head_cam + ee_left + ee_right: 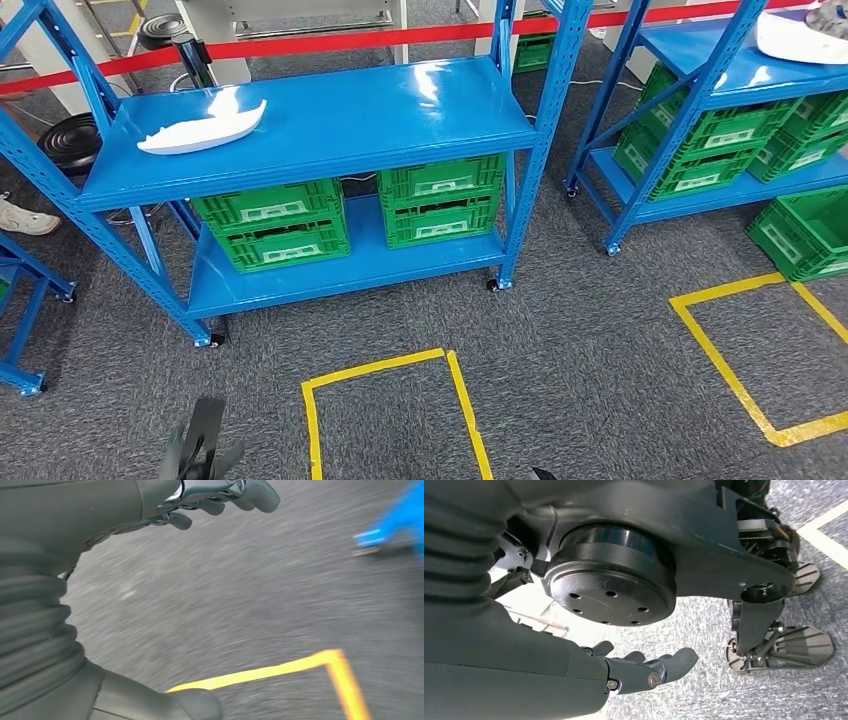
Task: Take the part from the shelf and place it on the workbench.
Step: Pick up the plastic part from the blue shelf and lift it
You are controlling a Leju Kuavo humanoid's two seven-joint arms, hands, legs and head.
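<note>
The white, long, boat-shaped moulded part (203, 128) lay flat on the top board of the blue steel shelf rack (330, 120), toward that board's left end, with nothing touching it. My guess is it was light, rigid plastic or foam, smooth and a bit slippery, with thin tapered ends that might flex or chip. So I'd grab it around the thicker middle, maybe steadying one end, rather than pinching a tip. The left hand (220, 500) hung low over grey carpet, well short of the rack, fingers loosely spread and holding nothing. The right hand (644, 667) also hung down with fingers apart, empty. Green plastic crates (345, 215) sat on the rack's lower board, below the part.
</note>
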